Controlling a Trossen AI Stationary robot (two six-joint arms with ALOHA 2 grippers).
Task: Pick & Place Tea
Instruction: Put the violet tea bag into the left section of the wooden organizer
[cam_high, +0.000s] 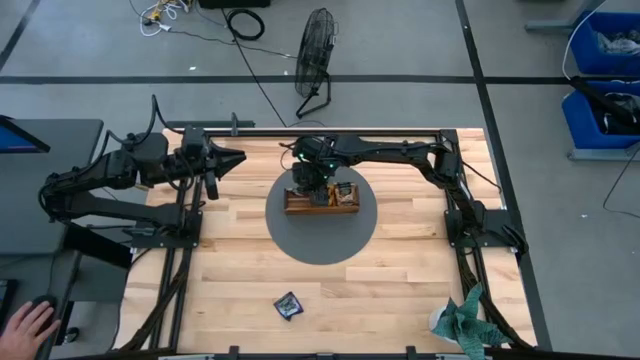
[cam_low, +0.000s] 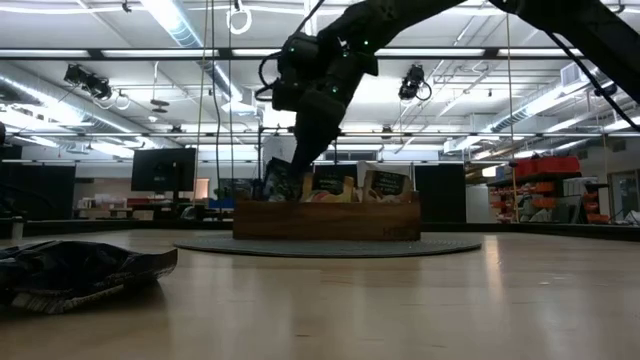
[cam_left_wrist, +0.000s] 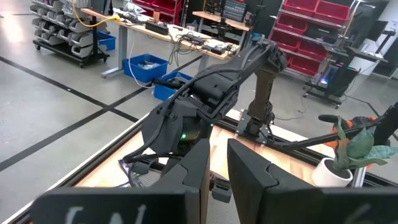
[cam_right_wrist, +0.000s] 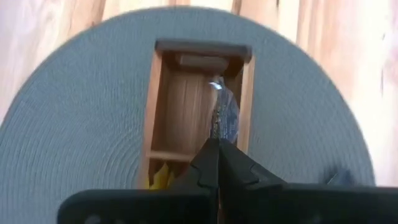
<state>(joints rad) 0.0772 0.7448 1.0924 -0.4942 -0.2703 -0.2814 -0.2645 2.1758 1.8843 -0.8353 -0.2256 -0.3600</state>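
With sachets already standing in the tray (cam_high: 322, 208), the right end effector (cam_right_wrist: 214, 144), pinched closed on a blue sachet (cam_right_wrist: 225, 116), lowers it into an end compartment; one dark sachet (cam_high: 289, 305) remains on the bench (cam_high: 400, 290).

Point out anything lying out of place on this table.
One dark blue tea sachet lies alone on the bare wood, well apart from the wooden tray where the right gripper holds another sachet.

Tray (cam_high: 322, 200) on round mat (cam_high: 290, 235) mid-table, lone sachet (cam_high: 289, 305) (well apart) near front edge
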